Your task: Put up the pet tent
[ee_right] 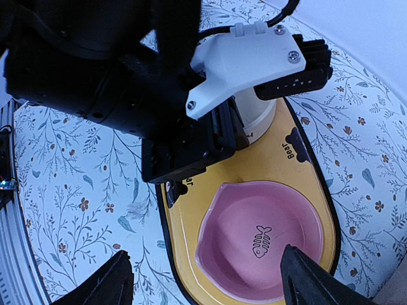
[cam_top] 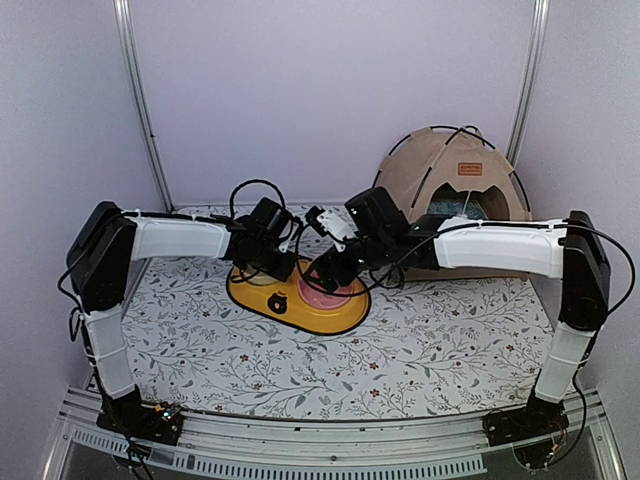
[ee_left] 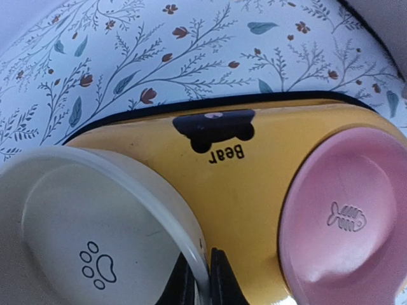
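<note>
The pet tent (cam_top: 450,180) stands upright at the far right corner of the table (cam_top: 450,340), behind the right arm's forearm and well apart from both sets of jaws. It is a rounded dome of matte tan canvas, with thin black poles (cam_top: 432,131) that arc over it and cross near the top. A small brown label patch (cam_top: 470,168) sits above its dark-edged arched doorway, where something bluish, perhaps a cushion (cam_top: 468,207), shows dimly. The table wears a white cloth printed with fine grey sprigs, teal leaves and small rust flowers. In the middle of the table lies a glossy yellow feeder (cam_top: 300,312), an oblong tray with a black rim and a black bear shape (ee_left: 215,129) above the word "Bear". The tray carries two round bowls side by side. The white bowl (ee_left: 70,216) is smooth and thick-rimmed, with a paw print outlined inside. The left jaws are closed on its rim, which passes between the two dark fingers (ee_left: 224,283) at the bottom of the left wrist view. The pink bowl (ee_right: 241,222) is smooth and shallow, with a fishbone figure pressed into its floor and a small spout-like dip in the rim. The right jaws hang above it, spread wide and holding nothing, their black fingertips (ee_right: 108,283) standing to either side of the bowl in the right wrist view.
</note>
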Action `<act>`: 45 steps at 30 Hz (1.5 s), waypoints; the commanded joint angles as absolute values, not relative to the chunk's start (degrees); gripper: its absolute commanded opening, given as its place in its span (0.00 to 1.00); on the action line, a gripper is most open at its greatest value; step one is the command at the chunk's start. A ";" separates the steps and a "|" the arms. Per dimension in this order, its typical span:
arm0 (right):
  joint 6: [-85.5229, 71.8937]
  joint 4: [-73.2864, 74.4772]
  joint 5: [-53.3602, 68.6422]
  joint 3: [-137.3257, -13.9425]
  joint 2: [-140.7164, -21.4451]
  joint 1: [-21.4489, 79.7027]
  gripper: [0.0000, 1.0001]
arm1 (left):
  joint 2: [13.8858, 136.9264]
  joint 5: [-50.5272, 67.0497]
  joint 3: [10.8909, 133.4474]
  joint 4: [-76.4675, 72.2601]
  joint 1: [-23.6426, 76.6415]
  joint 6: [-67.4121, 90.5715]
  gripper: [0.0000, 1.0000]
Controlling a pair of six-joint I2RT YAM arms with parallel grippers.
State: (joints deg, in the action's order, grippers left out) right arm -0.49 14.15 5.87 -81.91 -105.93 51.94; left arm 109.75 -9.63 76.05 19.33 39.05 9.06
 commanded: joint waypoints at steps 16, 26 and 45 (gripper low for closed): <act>-9.96 13.02 7.09 -74.25 -102.05 47.19 0.99 | 107.68 -4.51 75.80 20.26 37.70 16.51 0.63; -16.06 5.25 4.59 -62.31 -92.86 43.31 0.99 | 93.05 -2.79 65.23 10.40 35.80 20.43 0.99; -26.04 -4.70 9.80 -47.64 -91.27 48.79 1.00 | 73.35 13.01 28.47 -9.75 25.45 33.15 0.99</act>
